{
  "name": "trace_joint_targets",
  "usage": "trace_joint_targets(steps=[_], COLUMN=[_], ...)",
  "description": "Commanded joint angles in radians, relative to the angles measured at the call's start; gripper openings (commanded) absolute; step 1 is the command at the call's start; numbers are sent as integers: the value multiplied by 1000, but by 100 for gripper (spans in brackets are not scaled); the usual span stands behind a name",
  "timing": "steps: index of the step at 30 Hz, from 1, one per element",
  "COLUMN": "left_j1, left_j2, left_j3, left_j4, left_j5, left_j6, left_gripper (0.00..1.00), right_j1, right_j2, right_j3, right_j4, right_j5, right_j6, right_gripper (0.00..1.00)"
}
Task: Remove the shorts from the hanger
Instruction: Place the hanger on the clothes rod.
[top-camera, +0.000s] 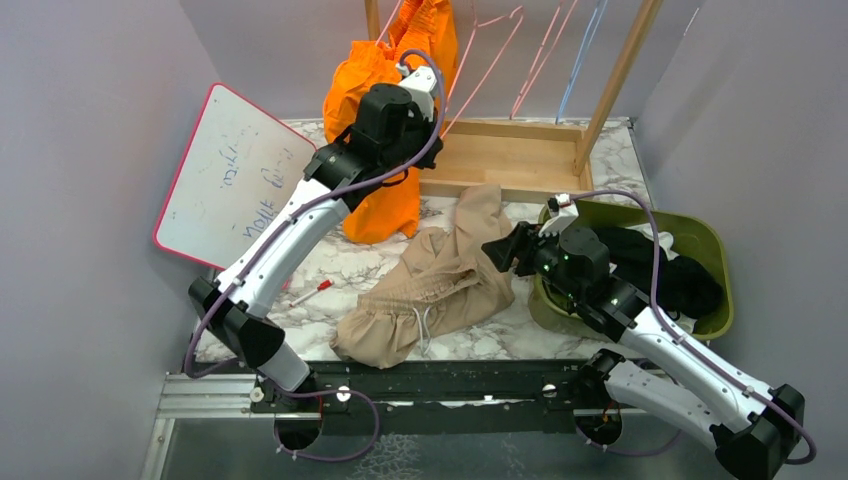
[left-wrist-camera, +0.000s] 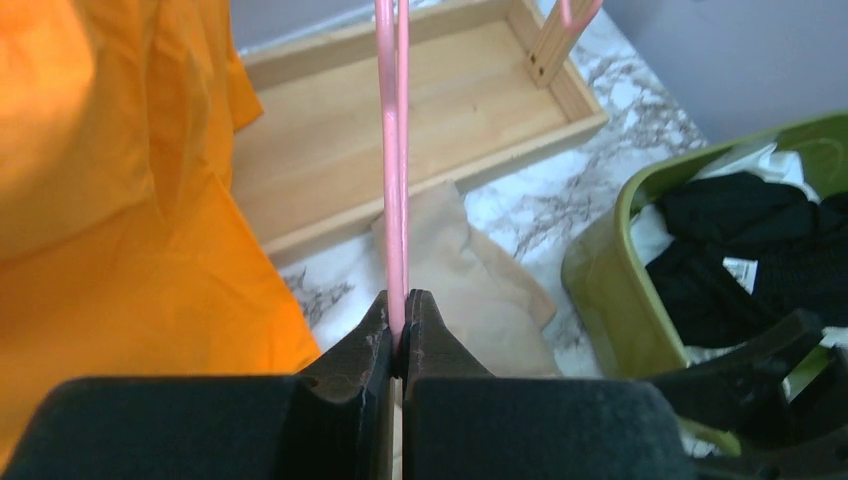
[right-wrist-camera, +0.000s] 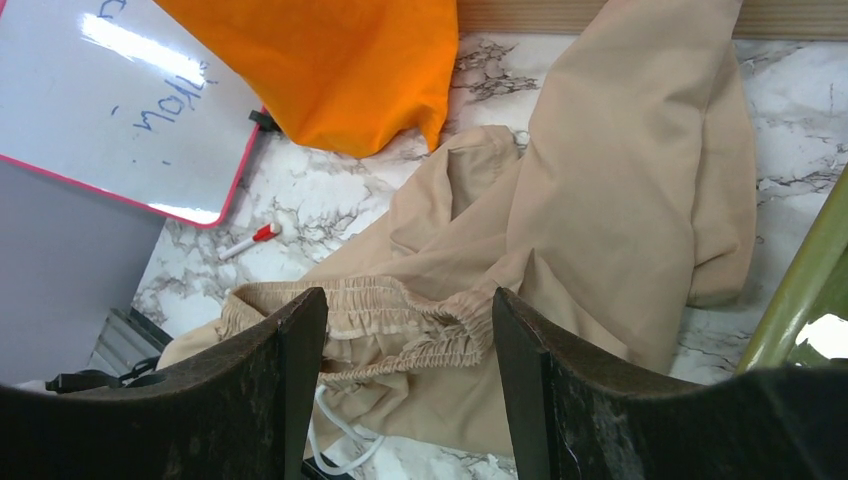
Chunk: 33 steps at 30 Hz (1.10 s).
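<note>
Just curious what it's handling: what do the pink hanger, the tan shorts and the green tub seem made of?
Pink hanger: thin, smooth, glossy rod, likely coated wire or plastic; unclear which.
Tan shorts: soft matte cloth, lying in folds, waist gathered on elastic.
Green tub: probably moulded plastic, smooth rounded rim with slight sheen.

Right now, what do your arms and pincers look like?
Left arm and right arm: white shells, black joints, a purple cable looped along each. Green lights dot the right wrist. Left pincer and right pincer have matte black, tapering fingers.
</note>
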Motion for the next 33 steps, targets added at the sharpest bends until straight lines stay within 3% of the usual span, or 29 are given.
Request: trace_joint_targets(steps=[1,17,28,33], left_j1=[-14,-32,-38,-37], left_j2=[72,423,466,430], left_j3=[150,573,576,518], left_j4=[43,28,24,12], left_j5=[-10,4,32,55], left_j6=[8,-53,-50,-45], left_gripper=[0,0,0,25], right_j1=[-2,-2,-1,-1], right_j2=[-2,7,-5,13], right_j3=[-17,-26,-53,-47], right_j4=[18,2,23,19], right_j5=[-21,-48,-52,-74], right_j6=[14,31,40,60], right_gripper=[64,64,64,64])
